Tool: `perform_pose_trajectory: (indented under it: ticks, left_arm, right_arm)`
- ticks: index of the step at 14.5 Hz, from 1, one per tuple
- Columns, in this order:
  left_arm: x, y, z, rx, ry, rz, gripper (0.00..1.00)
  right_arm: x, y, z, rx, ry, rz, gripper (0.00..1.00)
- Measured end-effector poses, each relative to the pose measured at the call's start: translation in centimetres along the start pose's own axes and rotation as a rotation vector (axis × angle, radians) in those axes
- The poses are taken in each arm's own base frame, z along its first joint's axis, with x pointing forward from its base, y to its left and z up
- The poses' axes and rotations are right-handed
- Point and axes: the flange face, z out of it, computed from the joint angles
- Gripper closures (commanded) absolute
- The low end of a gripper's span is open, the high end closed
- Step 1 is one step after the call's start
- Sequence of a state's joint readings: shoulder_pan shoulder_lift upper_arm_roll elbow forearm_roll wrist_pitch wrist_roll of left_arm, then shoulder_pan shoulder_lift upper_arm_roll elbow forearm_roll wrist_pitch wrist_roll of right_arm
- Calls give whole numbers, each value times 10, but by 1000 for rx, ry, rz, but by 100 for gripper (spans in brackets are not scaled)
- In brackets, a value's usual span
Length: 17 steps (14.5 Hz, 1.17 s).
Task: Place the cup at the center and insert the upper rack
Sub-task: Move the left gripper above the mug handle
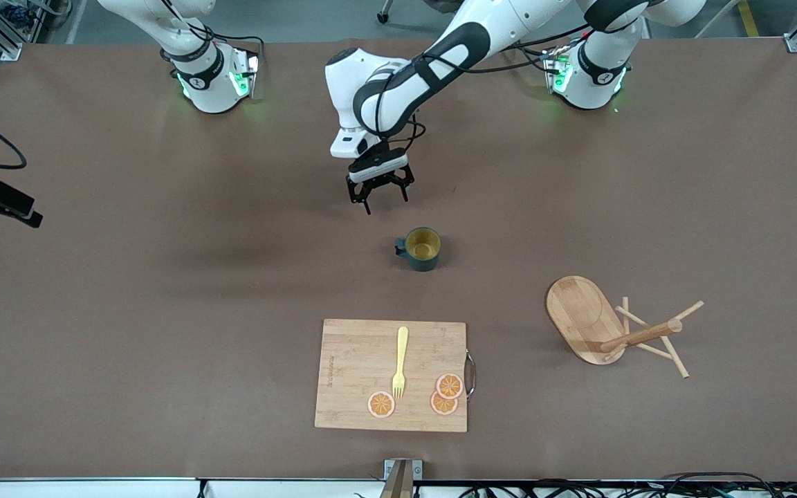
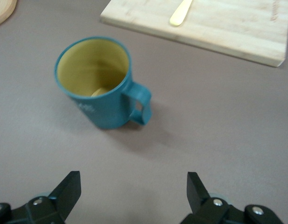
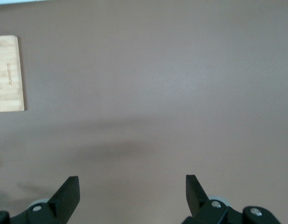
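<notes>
Near the middle of the brown table [image 1: 129, 311] stands the small dark teal cup with a mustard-yellow inside [image 1: 421, 248], upright, its handle turned toward the right arm's end. The left gripper [image 1: 379, 194] hangs over bare table just beside it, on the side of the robots' bases, fingers spread wide and holding nothing — the left wrist view shows the cup [image 2: 102, 85] ahead of the open fingertips [image 2: 69, 189].

The light bamboo mug tree with an oval base [image 1: 616, 328] lies tipped on its side toward the left arm's end, its round post pointing toward that end; it looks to be the left arm's reach.

The right gripper [image 3: 132, 191], empty and open, waits over bare table.
</notes>
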<state>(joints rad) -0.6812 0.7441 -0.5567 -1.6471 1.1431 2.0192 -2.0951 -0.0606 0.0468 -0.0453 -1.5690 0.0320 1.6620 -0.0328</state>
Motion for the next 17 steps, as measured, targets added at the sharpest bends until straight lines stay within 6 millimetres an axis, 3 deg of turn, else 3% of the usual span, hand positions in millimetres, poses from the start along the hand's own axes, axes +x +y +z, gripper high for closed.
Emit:
perform_pose_trajectory:
  ticks: [6, 9, 12, 17]
  left_arm:
    - [-35, -5, 41, 1, 181, 97, 0]
    - [-50, -2, 35, -22, 221, 104, 0]
    - [-48, 3, 32, -63, 274, 138, 0]
    - [-57, 5, 41, -136, 377, 141, 0]
  right_arm:
    - [-10, 0, 3, -12, -13, -4, 0]
    - [-15, 0, 8, -14, -29, -5, 0]
    - [-19, 1, 7, -20, -31, -6, 0]
    - [-22, 4, 4, -24, -36, -2, 0]
